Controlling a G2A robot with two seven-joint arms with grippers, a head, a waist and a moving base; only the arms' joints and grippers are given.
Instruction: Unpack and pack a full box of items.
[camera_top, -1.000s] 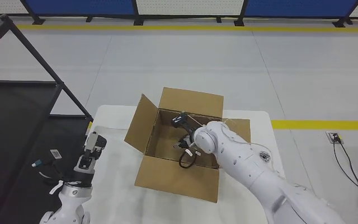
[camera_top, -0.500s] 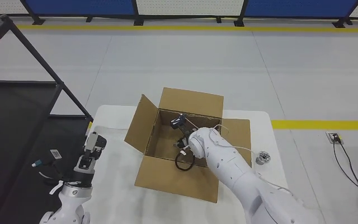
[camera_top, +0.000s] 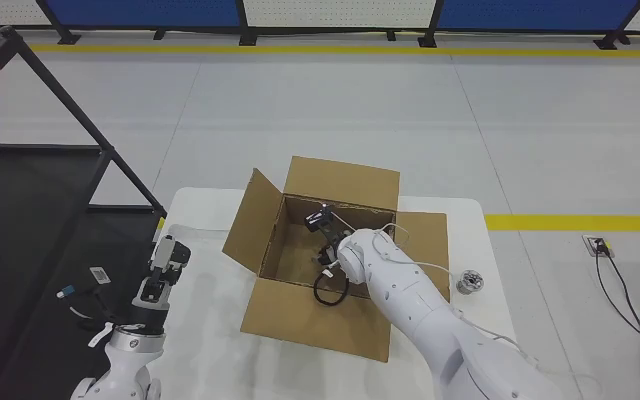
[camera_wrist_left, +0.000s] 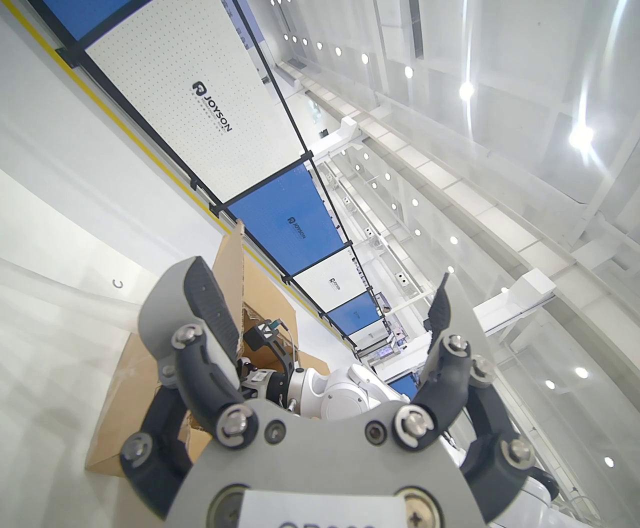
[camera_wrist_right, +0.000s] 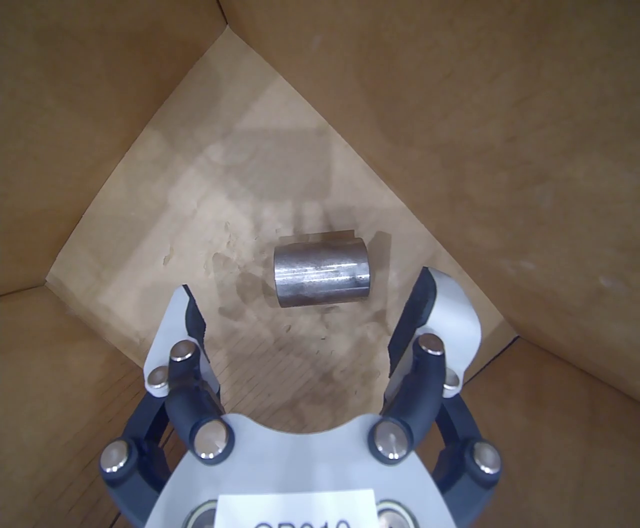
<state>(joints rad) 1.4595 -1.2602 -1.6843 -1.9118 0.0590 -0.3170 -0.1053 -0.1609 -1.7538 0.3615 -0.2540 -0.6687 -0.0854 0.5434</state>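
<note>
A white counter (camera_top: 205, 300) carries an open cardboard box (camera_top: 340, 182) near its middle, all four flaps folded outward.

The right arm (camera_top: 420, 310), white and thick-jointed, comes in from the near right corner, crosses the box's near right rim and bends down into the box, its wrist pointing at the floor of the box.

The left arm (camera_top: 130, 350) stands at the counter's near left edge, well apart from the box, with its forearm raised.

The left hand (camera_wrist_left: 322, 280) tips upward toward the ceiling. Its two fingers are spread wide apart with nothing between them.

The right hand (camera_wrist_right: 306, 292) hangs inside the box, above the cardboard floor. Its two fingers are also spread apart and hold nothing.

A short metal cylinder (camera_wrist_right: 321, 270) lies on its side on the box floor, away from the walls. It sits just beyond the right hand's fingertips, in line with the gap between them, and neither finger touches it.

A small metal part (camera_top: 467, 283) rests on the counter just beside the box's right flap.
</note>
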